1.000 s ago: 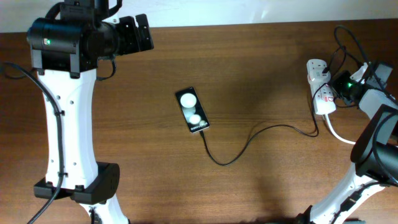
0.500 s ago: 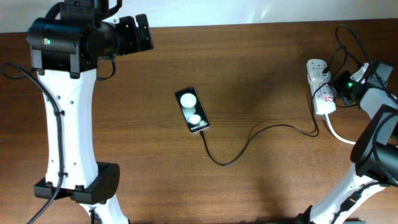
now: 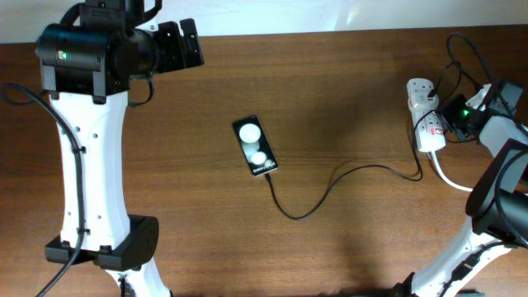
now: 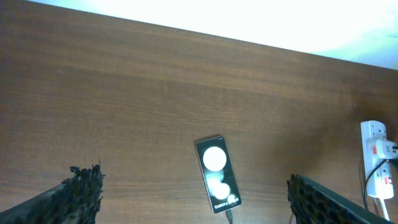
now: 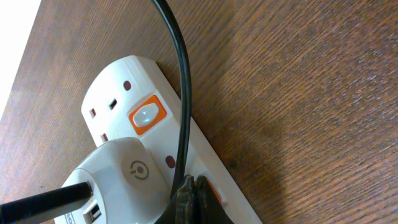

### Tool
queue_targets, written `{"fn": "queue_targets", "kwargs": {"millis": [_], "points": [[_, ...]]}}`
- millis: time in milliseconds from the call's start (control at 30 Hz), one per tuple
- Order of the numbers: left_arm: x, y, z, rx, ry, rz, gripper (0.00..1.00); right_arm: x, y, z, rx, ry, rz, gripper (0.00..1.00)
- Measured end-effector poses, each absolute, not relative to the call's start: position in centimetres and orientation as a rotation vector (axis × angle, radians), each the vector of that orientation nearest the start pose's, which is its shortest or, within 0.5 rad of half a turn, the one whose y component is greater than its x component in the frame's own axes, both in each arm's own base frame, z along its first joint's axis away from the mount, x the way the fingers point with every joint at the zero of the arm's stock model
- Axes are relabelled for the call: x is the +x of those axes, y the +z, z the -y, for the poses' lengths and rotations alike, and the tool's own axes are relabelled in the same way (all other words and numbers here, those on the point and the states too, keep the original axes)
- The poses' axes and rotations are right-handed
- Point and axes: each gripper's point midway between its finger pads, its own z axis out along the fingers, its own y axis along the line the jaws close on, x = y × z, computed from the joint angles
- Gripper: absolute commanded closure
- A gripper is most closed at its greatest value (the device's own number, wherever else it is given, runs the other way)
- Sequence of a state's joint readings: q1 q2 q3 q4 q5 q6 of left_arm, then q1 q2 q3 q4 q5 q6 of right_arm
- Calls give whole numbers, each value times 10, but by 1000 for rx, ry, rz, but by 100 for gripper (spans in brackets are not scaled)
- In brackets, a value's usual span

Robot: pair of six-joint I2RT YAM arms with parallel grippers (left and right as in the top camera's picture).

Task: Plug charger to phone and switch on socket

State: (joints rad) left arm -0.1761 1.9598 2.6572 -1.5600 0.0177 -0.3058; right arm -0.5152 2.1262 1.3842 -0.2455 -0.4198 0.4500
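Observation:
The black phone (image 3: 255, 147) lies mid-table with two white reflections on its screen; it also shows in the left wrist view (image 4: 217, 175). The thin black charger cable (image 3: 330, 183) runs from the phone's lower end, where its plug tip (image 4: 229, 216) sits in the phone, in a curve right to the white socket strip (image 3: 423, 115). My right gripper (image 5: 191, 186) is shut, its tips pressed onto a partly hidden orange switch (image 5: 213, 193) of the strip (image 5: 118, 74), beside a white adapter (image 5: 124, 180). My left gripper (image 3: 186, 44) is open, high at the far left.
A second orange switch (image 5: 147, 115) on the strip is uncovered. A thick white cord (image 3: 445, 177) leaves the strip toward the right arm's base. A black cable (image 5: 179, 93) crosses the strip right by my right fingers. The left arm's base (image 3: 99, 247) stands front left.

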Motion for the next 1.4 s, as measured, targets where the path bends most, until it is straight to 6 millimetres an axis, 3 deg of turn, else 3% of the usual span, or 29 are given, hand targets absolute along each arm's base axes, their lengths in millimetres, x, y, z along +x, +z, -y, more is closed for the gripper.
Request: {"fn": "queue_targets", "kwargs": {"millis": [1400], "points": [[422,374,78,-151,-237,-2443,1,470,26,175,1040,507,-2352,96]]}}
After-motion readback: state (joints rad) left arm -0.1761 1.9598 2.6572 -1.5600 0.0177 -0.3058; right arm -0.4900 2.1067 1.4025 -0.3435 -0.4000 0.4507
